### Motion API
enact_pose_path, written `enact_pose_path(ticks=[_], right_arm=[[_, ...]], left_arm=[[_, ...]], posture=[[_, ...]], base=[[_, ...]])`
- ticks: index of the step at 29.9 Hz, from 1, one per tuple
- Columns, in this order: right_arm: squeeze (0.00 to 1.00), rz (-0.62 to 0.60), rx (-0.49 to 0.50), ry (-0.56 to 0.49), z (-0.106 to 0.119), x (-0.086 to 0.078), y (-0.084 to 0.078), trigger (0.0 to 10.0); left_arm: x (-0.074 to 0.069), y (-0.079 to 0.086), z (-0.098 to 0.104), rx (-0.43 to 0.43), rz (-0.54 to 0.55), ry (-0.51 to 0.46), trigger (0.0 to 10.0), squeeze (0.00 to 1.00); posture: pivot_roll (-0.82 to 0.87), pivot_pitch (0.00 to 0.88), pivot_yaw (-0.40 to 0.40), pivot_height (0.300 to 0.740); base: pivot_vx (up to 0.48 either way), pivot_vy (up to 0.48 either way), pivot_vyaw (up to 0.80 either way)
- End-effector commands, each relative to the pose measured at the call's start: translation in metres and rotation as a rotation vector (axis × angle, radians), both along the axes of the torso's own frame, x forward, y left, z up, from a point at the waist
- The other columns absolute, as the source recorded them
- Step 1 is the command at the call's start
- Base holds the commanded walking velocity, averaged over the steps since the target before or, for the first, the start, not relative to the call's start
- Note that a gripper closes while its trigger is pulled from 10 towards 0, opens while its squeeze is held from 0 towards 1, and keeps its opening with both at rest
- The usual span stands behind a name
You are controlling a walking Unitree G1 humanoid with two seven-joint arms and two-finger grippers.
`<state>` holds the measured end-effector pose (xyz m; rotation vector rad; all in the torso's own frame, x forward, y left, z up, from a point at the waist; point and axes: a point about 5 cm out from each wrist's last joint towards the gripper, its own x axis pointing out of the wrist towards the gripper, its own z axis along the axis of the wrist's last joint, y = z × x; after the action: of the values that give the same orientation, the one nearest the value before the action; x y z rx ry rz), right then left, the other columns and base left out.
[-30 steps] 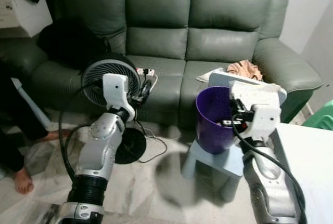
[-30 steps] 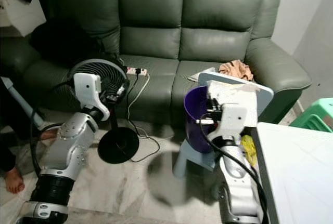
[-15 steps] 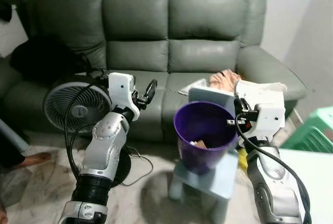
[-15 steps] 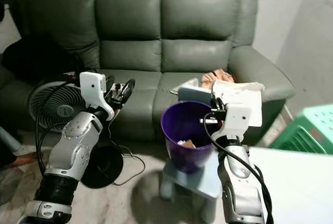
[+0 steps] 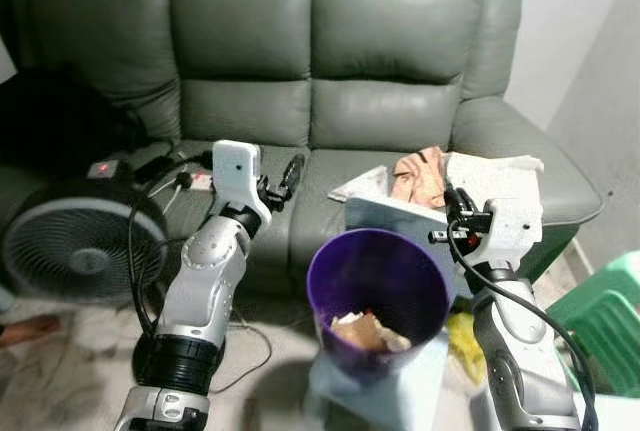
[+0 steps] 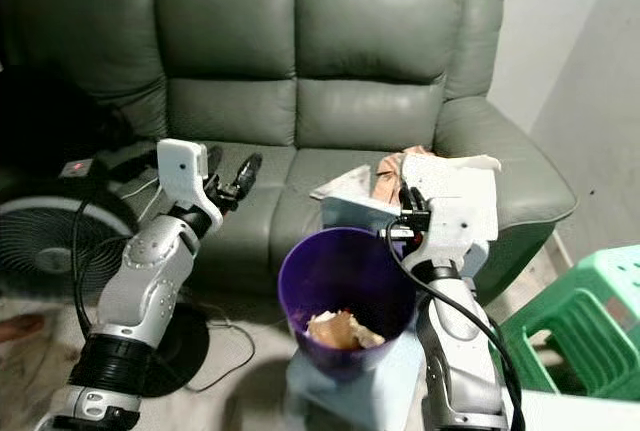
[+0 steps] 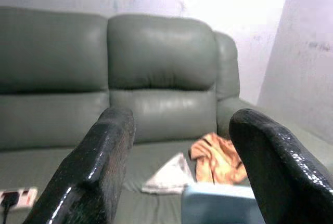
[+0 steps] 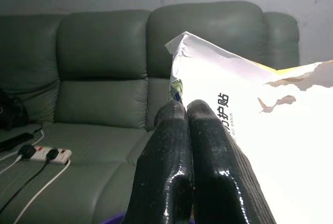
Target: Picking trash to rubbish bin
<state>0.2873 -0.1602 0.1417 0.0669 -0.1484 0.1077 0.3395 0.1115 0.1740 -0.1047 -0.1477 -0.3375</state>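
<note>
At right of frame, the right gripper [image 8: 186, 130] pinches a torn white packet [image 8: 250, 125] above the purple bin [image 5: 378, 281]. The left gripper [image 7: 179, 146], fingers spread, hangs empty at centre left before the green sofa [image 5: 330, 61].

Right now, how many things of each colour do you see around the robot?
Purple: 1, the bin
Green: 2, the sofa and the plastic stool
White: several, including the torn packet in the right gripper
Black: several, including the fan
Total: more than 5
</note>
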Motion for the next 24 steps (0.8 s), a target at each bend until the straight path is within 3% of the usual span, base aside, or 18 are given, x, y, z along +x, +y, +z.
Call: enact_pose_path(ticks=[1, 12, 16, 24], right_arm=[[0.00, 0.045, -0.007, 0.006, 0.001, 0.000, 0.009, 10.0], [0.00, 0.130, -0.098, 0.042, -0.001, 0.009, 0.011, 10.0], [0.00, 0.191, -0.269, 0.066, -0.003, 0.019, 0.009, 10.0], [0.00, 0.288, -0.420, 0.137, -0.015, 0.036, 0.004, 10.0]], left_arm=[[-0.003, 0.005, -0.004, 0.016, 0.021, 0.008, 10.0, 0.00], [-0.016, -0.001, -0.015, 0.032, -0.068, 0.024, 10.0, 0.00], [-0.035, -0.013, -0.022, 0.071, -0.176, 0.006, 10.0, 0.00], [-0.068, -0.031, -0.039, 0.086, -0.288, 0.058, 10.0, 0.00]], posture=[[-0.02, 0.000, -0.007, 0.740], [-0.01, 0.000, -0.019, 0.740], [0.00, 0.000, -0.035, 0.740], [0.02, 0.000, -0.059, 0.740]], base=[[0.000, 0.000, 0.00], [0.000, 0.000, 0.00], [0.000, 0.000, 0.00], [0.000, 0.000, 0.00]])
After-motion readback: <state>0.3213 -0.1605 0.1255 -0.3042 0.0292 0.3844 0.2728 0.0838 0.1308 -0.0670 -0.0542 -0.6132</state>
